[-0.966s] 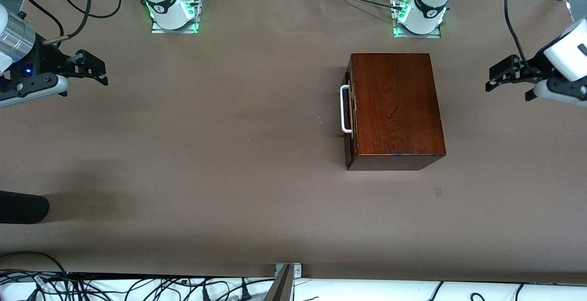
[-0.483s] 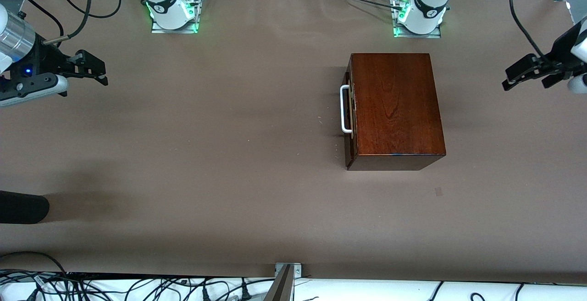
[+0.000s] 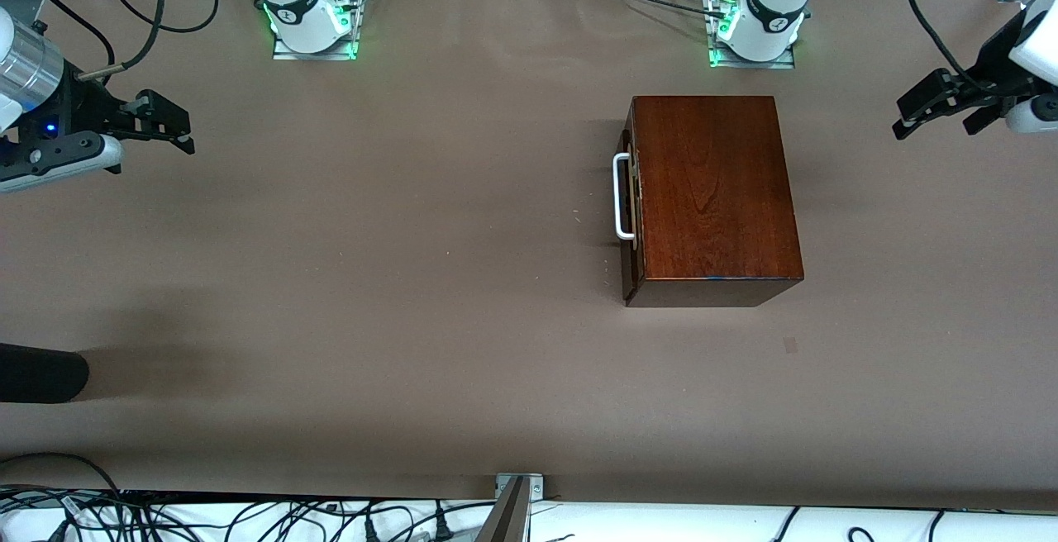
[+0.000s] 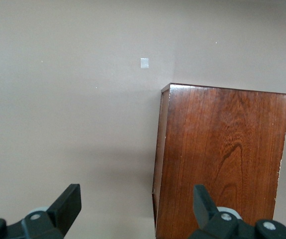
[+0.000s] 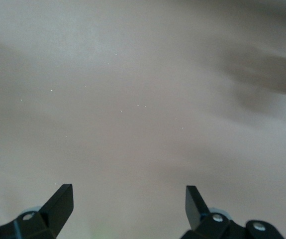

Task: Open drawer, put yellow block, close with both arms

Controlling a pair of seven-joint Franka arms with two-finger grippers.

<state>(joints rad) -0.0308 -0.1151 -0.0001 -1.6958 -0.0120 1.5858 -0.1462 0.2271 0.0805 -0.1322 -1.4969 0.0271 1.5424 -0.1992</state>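
The dark mahogany box [image 3: 711, 195] stands on the table near the left arm's base. The drawer [image 3: 631, 203] is shut, and its white bar handle [image 3: 620, 197] faces the right arm's end of the table. The yellow block is out of view. My left gripper [image 3: 932, 125] is open and empty, up in the air over the table at the left arm's end, apart from the box. In the left wrist view, my left gripper [image 4: 135, 196] looks down on the box [image 4: 222, 154]. My right gripper [image 3: 178, 133] is open and empty over bare table [image 5: 128, 191] at the right arm's end, waiting.
A small grey patch [image 3: 790, 345] lies on the table nearer the front camera than the box; it also shows in the left wrist view [image 4: 144, 62]. A dark rounded object [image 3: 41, 373] juts in at the right arm's end. A metal bracket [image 3: 517, 488] sits at the front edge.
My left gripper has drawn away from the box toward the left arm's end, then shifted toward the bases' side. The right arm, box and drawer have not moved.
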